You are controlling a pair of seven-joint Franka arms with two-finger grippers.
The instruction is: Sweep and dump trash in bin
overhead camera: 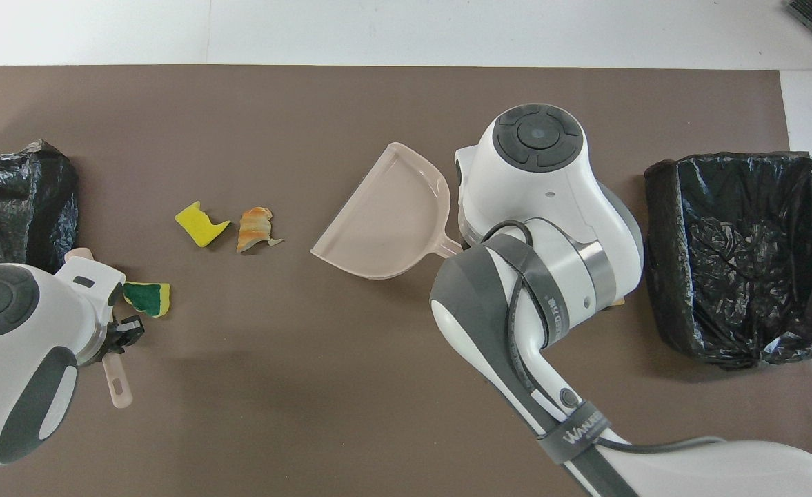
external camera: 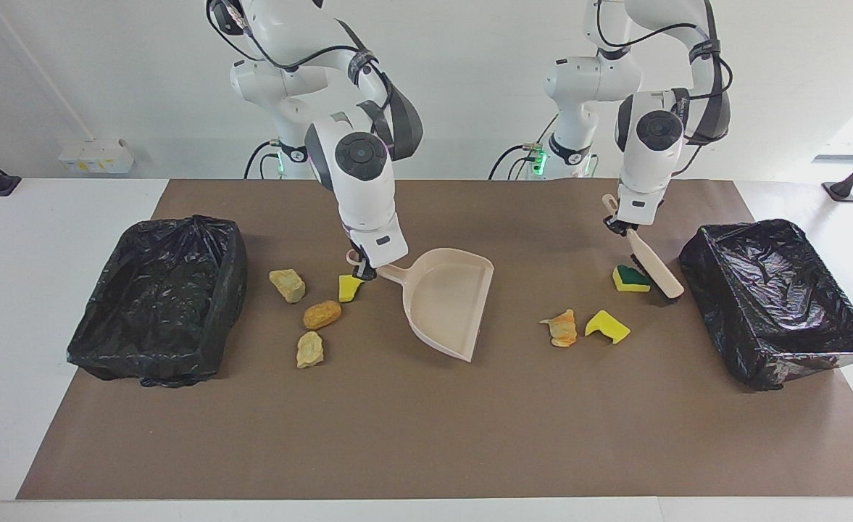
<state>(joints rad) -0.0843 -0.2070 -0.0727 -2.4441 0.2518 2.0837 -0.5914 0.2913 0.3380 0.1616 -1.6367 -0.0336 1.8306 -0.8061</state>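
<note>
Facing view: right gripper is clamping shut on the dustpan handle, pan held above mid-table with its open mouth pointing toward 4 o'clock in this view. Left gripper is closed tight on the brush handle, brush slanting down with its bristle end held above the brown mat, clear of the green-faced sponge chunk and just beside the black-lined bin at the left arm's end.

Trash is sitting in two groups on the mat. At about 3 o'clock of the pan: an orange-streaked lump and a yellow sponge chunk side by side, apart from the brush. At about 9 o'clock of the pan: a yellow chunk right under the right gripper, a tan lump, an orange lump and a pale tan lump, all between the pan and the second black-lined bin at the right arm's end.

Overhead view: the right arm is covering that second group almost entirely; the pan is showing empty, and the green-faced chunk is lying at the left gripper's edge.
</note>
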